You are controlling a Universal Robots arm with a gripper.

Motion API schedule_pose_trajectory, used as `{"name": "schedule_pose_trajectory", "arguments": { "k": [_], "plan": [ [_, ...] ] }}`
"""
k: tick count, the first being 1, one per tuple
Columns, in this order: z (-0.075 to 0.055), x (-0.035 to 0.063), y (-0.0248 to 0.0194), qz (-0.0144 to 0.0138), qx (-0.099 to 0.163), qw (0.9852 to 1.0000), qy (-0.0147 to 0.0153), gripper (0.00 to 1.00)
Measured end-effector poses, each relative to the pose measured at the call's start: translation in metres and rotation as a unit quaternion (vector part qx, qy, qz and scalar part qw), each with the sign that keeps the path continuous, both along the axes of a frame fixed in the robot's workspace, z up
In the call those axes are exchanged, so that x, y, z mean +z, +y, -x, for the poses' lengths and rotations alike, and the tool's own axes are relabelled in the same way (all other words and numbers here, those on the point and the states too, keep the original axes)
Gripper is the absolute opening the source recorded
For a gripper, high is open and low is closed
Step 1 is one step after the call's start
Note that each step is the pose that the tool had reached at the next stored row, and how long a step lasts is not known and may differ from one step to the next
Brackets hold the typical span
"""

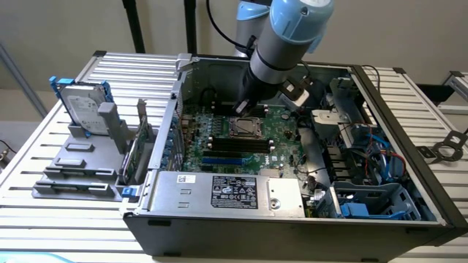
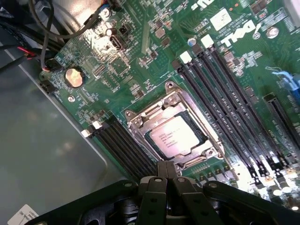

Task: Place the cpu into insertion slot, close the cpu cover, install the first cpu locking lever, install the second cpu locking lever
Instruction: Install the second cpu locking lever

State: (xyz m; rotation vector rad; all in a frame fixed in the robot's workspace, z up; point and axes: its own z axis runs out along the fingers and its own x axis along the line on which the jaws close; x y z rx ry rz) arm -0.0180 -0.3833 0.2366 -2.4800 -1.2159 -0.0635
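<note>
The cpu (image 2: pixel 176 137), a small square chip with a silvery top, lies flat in the insertion slot (image 1: pixel 245 127) on the green motherboard. The cpu cover (image 2: pixel 154 107), a silvery frame with a window, lies down around the chip. My gripper (image 2: pixel 166 169) is shut with nothing between its dark fingers, and its tips hover just beside one edge of the socket. In the exterior view the gripper (image 1: pixel 243 107) hangs inside the open computer case just behind the socket. How the locking levers stand I cannot tell.
Long black memory slots (image 2: pixel 225 103) flank the socket on both sides. A coin battery (image 2: pixel 72 77) and black cables (image 2: pixel 47 37) lie nearby. A power supply (image 1: pixel 227 192) fills the case's front. A hard drive (image 1: pixel 84 107) stands on a grey rack at the exterior view's left.
</note>
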Motion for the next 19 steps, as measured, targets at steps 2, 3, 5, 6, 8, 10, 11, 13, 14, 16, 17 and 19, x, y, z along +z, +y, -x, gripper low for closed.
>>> {"name": "schedule_pose_trajectory", "arguments": {
  "k": [2,3,5,6,8,10,11,13,14,16,17,19],
  "plan": [
    [0.000,0.0041,-0.0073,0.0001,0.000,1.0000,0.0001,0.11],
    [0.000,0.0062,-0.0109,0.0000,0.000,1.0000,0.0002,0.11],
    [0.001,0.0102,-0.0173,-0.0001,0.000,1.0000,0.0002,0.11],
    [0.002,0.0110,-0.0196,0.0000,0.000,1.0000,0.0002,0.11],
    [0.007,0.0117,-0.0227,0.0008,0.000,1.0000,0.0002,0.11],
    [0.012,0.0119,-0.0257,0.0017,0.000,1.0000,0.0002,0.11],
    [0.014,0.0119,-0.0275,0.0019,0.000,1.0000,0.0002,0.11],
    [0.019,0.0119,-0.0319,0.0021,0.000,1.0000,0.0002,0.11],
    [0.021,0.0119,-0.0347,0.0021,0.000,1.0000,0.0002,0.11],
    [0.025,0.0119,-0.0403,0.0022,0.000,1.0000,0.0002,0.11],
    [0.026,0.0117,-0.0421,0.0021,0.000,1.0000,0.0002,0.11],
    [0.029,0.0100,-0.0427,0.0020,0.000,1.0000,-0.0001,0.11]
  ]
}}
